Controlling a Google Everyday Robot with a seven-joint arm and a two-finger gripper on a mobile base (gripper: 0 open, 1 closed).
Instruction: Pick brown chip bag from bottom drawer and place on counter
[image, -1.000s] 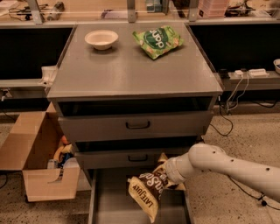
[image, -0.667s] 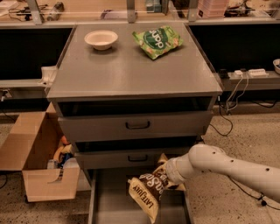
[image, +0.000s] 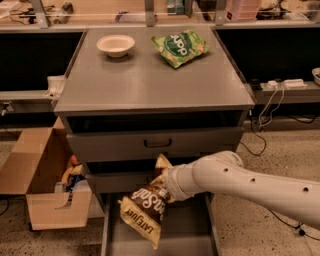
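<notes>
Hanging below the gripper (image: 167, 186), which is clamped on its top corner, the brown chip bag (image: 145, 212) dangles over the bottom drawer (image: 190, 235) beneath. Pulling back from the drawer fronts (image: 200, 142) behind the gripper, then rising to the counter (image: 150, 85) high above it, should avoid snagging.

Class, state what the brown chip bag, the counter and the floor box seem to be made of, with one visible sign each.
The chip bag, held at its top by the gripper over the bottom drawer: likely plastic film, crinkled and slightly glossy. The counter: probably painted metal, flat matte grey. The box: cardboard, tan with folded flaps.
</notes>
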